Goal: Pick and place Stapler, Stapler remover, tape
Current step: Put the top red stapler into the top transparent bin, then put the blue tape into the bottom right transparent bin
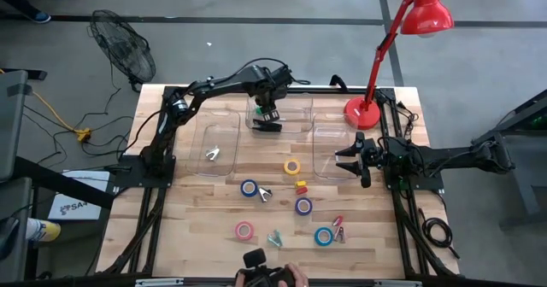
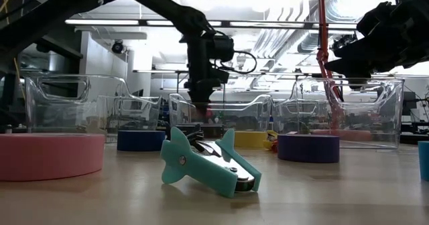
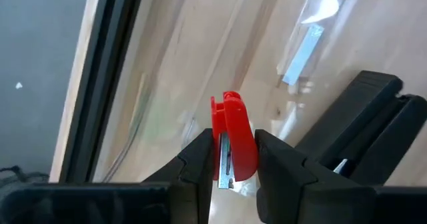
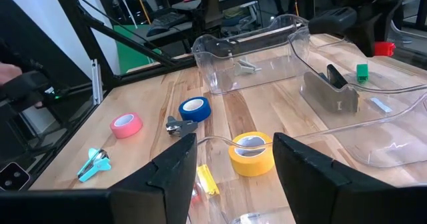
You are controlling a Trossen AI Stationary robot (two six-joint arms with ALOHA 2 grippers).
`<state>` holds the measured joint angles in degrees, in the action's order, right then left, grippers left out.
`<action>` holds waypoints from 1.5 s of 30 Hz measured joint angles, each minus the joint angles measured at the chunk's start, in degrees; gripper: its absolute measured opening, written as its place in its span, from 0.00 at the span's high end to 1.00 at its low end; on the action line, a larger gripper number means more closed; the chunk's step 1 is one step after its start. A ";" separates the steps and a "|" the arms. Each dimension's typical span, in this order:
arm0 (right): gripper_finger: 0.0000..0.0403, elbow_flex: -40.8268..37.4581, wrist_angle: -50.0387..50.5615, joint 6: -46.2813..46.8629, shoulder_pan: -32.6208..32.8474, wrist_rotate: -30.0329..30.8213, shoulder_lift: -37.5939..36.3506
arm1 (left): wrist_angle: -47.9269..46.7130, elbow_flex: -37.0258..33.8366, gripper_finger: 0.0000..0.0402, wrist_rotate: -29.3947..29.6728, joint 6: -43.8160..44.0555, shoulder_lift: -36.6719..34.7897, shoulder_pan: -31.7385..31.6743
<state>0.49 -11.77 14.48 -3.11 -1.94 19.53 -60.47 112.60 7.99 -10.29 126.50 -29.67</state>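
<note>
High view: your left gripper (image 1: 267, 114) hangs over the middle clear bin (image 1: 295, 126) at upper centre, beside the black stapler (image 1: 266, 126) already lying in it. Tape rolls (image 1: 292, 166) sit on open table below.

Left wrist view: fingers (image 3: 193, 164) pinch a small red staple remover (image 3: 233, 141). It could snag the bin wall or land on the stapler.

Right wrist view: your right gripper (image 4: 230, 159) waits partly open, empty, near the right bin's (image 4: 393, 127) edge.
</note>
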 joint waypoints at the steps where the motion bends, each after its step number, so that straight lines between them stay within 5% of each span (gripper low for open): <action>1: 0.53 -0.01 -0.02 0.02 0.00 -0.02 0.00 | -0.01 0.00 0.77 -0.30 -0.39 0.00 0.04; 9: 0.53 -0.02 -0.02 0.01 0.00 -0.01 0.01 | -0.05 0.00 0.74 -1.09 -1.48 0.00 0.04; 22: 0.53 -0.01 -0.01 0.01 -0.02 -0.01 0.00 | -1.19 0.00 0.44 -0.72 -1.48 0.00 0.91; 45: 0.53 -0.01 0.00 0.00 -0.01 0.00 0.00 | -6.50 0.07 0.43 2.24 -0.29 -4.87 5.36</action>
<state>0.48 -11.78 14.49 -3.12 -1.93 19.53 -66.96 112.67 10.23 -10.57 121.63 -24.31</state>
